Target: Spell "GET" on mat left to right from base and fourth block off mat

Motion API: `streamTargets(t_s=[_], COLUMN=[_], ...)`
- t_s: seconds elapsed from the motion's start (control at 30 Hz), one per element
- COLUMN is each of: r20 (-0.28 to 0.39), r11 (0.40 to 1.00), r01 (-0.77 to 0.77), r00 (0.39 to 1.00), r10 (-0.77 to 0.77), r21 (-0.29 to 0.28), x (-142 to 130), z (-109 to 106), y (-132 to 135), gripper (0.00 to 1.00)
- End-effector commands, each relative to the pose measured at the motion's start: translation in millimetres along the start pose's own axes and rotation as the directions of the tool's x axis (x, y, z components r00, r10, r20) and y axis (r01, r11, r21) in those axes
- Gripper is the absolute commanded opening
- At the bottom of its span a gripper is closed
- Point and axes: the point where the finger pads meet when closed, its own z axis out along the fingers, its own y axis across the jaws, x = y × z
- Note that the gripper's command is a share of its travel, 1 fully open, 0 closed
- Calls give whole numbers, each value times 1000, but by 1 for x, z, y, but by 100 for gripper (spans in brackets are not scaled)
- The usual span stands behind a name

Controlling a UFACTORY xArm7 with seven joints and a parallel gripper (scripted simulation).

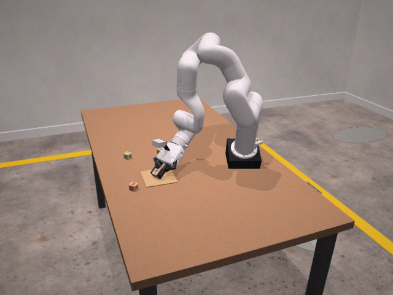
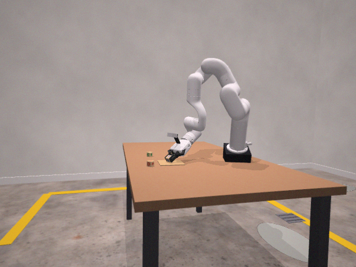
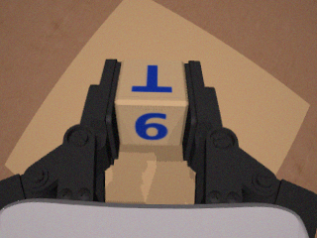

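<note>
My gripper (image 1: 157, 173) (image 2: 170, 158) (image 3: 152, 81) is shut on the T block (image 1: 155, 171) (image 3: 152, 81), low over the mat (image 1: 169, 181) (image 2: 177, 163) (image 3: 248, 94). The block shows a blue T, upside down in the wrist view, and a blue 9 or 6 on another face. Gripper and block are tilted; contact with the mat is unclear. A red-lettered block (image 1: 133, 186) (image 2: 150, 163) and a green-lettered block (image 1: 127, 155) (image 2: 149, 154) stand off the mat; their top letters are unreadable. Another block (image 1: 158, 150) is mostly hidden behind the gripper.
The brown table (image 1: 221, 222) (image 2: 230, 181) carries the mat and the arm's black base (image 1: 244, 163) (image 2: 237, 158). The red-lettered and green-lettered blocks lie between the mat and the table's long edge far from the base.
</note>
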Motion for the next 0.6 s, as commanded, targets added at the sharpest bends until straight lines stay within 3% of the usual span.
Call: streamTargets(t_s=[0.0,0.27,0.57], r20=[-1,-1,-1], r11=[1000,1000,1000], r01=[2,2,2], r00=[1000,1000,1000], r10=[-2,-2,-2], r21=[-2,-2,-2], x=[1,1,1], z=[0,0,0], y=[1,1,1], gripper=[27,27,39])
